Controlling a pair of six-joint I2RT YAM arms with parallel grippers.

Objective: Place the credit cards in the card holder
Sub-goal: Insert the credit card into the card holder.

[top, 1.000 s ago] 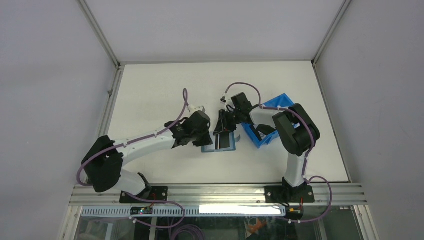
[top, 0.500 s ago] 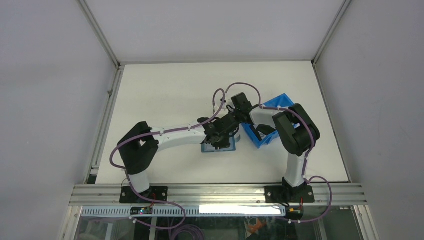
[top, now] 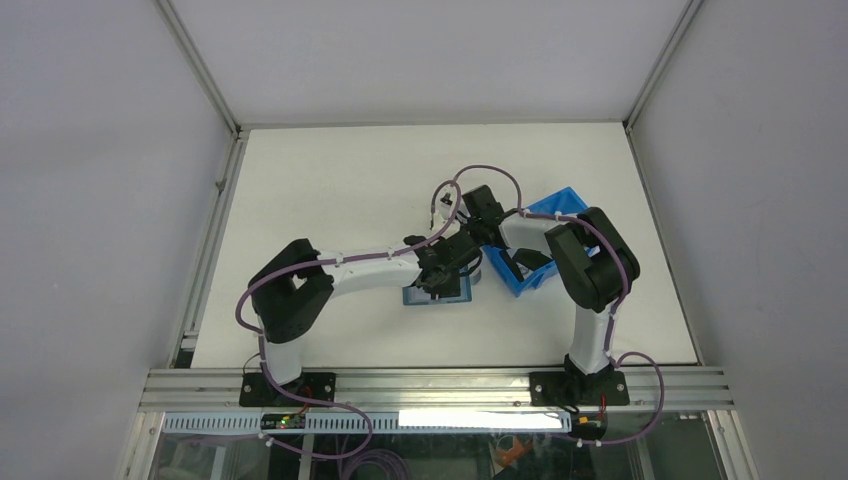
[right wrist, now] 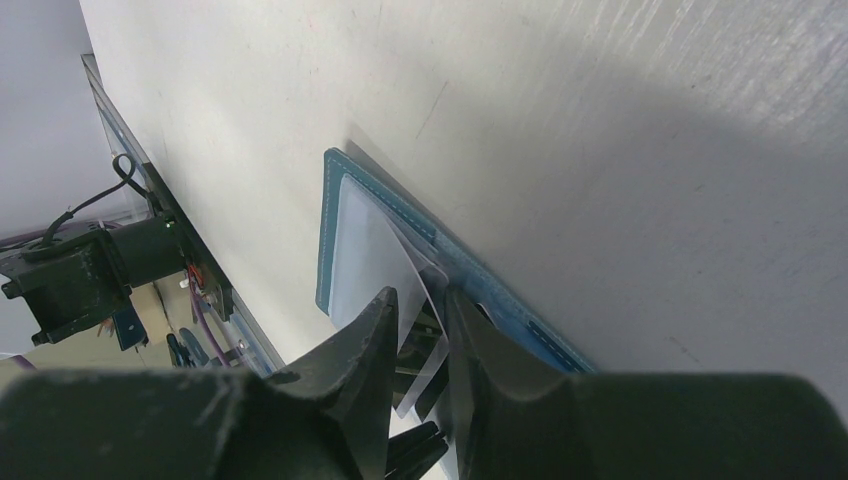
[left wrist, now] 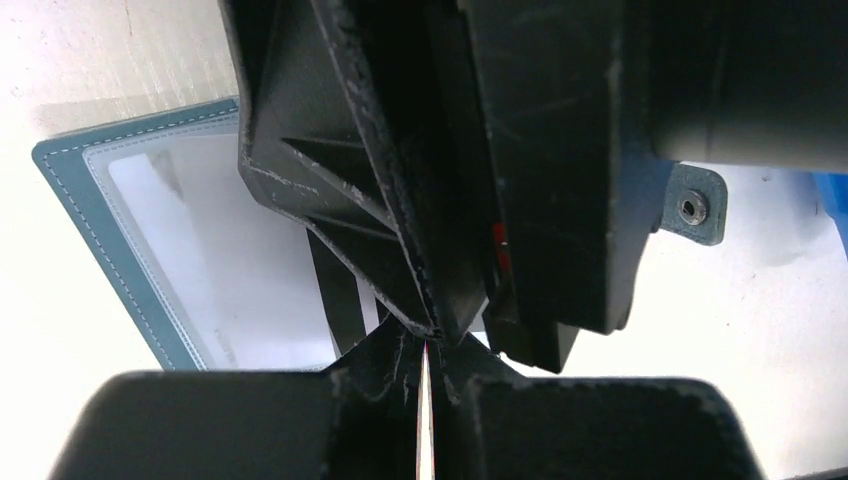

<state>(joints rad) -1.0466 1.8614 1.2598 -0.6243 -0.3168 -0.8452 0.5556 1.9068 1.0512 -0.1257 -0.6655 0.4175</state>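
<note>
The teal card holder lies open and flat on the white table, its pale pocket facing up and its snap tab off to the right. My right gripper hangs just above it, part open around a few credit cards, pale and dark, that stick out between its fingers towards the holder. My left gripper has come in from the left, tip to tip with the right one. It is shut on the thin edge of one card, seen edge-on between its pads.
A bright-blue plastic bin stands just right of the card holder, under the right arm's forearm. The table's side rails and grey walls close in the workspace. The two wrists crowd the same spot over the holder.
My left arm swung right from beside the holder until its gripper sat over it against the right gripper, and its jaws shut. The right gripper and the holder stayed put.
</note>
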